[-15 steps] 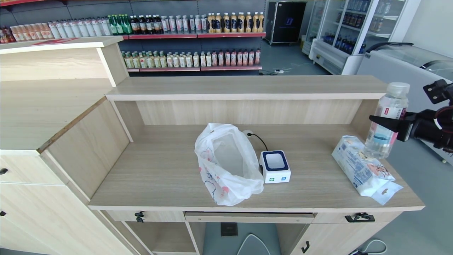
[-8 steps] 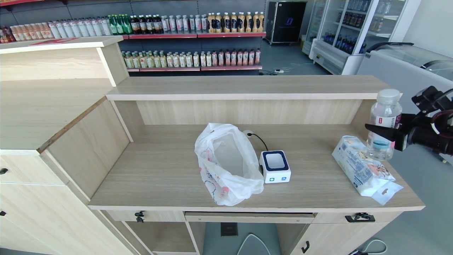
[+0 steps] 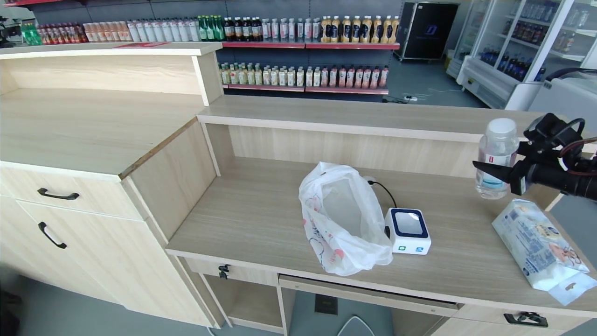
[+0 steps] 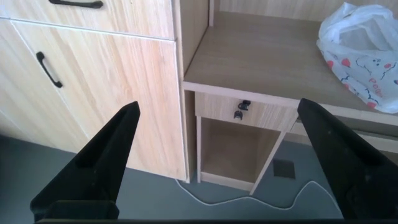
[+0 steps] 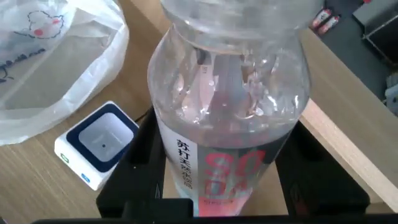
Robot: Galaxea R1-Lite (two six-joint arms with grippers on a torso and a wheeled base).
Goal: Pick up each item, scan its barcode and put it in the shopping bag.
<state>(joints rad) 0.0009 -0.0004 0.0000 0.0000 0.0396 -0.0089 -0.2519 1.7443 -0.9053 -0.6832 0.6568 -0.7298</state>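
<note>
In the head view, the white shopping bag (image 3: 343, 219) is lying slumped on the counter (image 3: 252, 219) with its mouth gaping. The scanner (image 3: 408, 229) is sitting just beside the bag, on its right. The right gripper (image 3: 493, 170) is pinching the clear water bottle (image 3: 497, 147) upright over the counter's right end. A wipes packet (image 3: 536, 242) is lying flat nearer the front edge. Drink shelves (image 3: 298, 32) and glass-door fridges (image 3: 513, 51) are lining the room behind.

In the left wrist view, the left gripper (image 4: 217, 162) is held high before the counter's left corner. Its jaws are spread wide, holding nothing, with the cupboard door (image 4: 93, 81) beyond them.

In the right wrist view, the jaws are clamping the bottle's labelled body. The scanner and the bag are lying on the wood below.
</note>
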